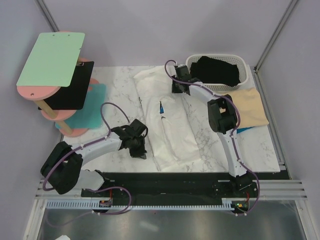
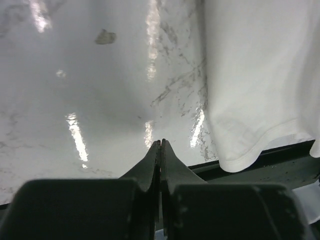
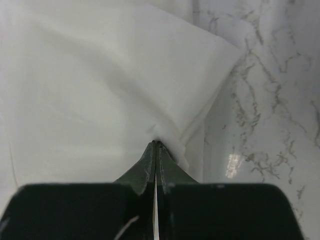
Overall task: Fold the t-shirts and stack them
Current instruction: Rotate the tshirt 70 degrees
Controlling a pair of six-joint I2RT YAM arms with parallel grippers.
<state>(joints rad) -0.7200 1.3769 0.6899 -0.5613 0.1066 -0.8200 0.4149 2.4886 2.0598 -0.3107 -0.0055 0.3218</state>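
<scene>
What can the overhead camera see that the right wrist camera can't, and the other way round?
Only overhead: the basket holding a black t-shirt, the tan t-shirt near it, and the left gripper. Only the right wrist: a close look at the right gripper shut on a fold of cloth. Both: the white t-shirt on the marble table.

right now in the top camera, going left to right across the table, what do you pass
stand of coloured boards → left gripper → white t-shirt → tan t-shirt
</scene>
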